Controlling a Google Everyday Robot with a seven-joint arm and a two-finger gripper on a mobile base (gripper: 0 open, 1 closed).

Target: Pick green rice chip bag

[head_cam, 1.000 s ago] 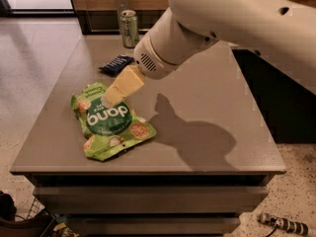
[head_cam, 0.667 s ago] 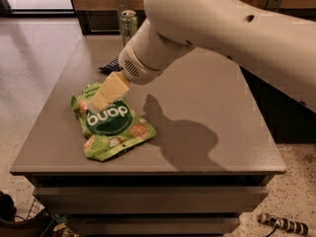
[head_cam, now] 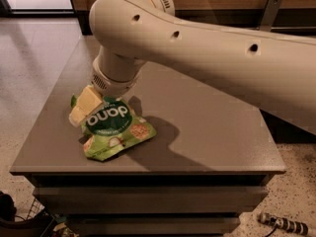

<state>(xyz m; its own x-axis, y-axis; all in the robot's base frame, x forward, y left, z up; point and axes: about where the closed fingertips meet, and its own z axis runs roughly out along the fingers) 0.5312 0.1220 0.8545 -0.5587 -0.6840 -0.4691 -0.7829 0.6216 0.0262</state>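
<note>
The green rice chip bag [head_cam: 112,130] lies flat on the grey table [head_cam: 207,132] near its front left. It is light green with a dark green circle and white "dang" lettering seen upside down. My gripper [head_cam: 81,107] hangs from the big white arm [head_cam: 197,38] and sits low over the bag's far left end, its cream-coloured fingers [head_cam: 89,98] touching or just above the bag's edge. The arm hides the back of the table.
The table's front edge [head_cam: 148,169] and left edge are close to the bag. Drawers or shelves show below the top. A wooden wall runs along the back. A dark object [head_cam: 15,216] and a cable end [head_cam: 281,223] lie on the speckled floor.
The arm has swung left and down toward the bag. It now covers the can and the dark wrapper seen earlier at the back. The bag has not moved.
</note>
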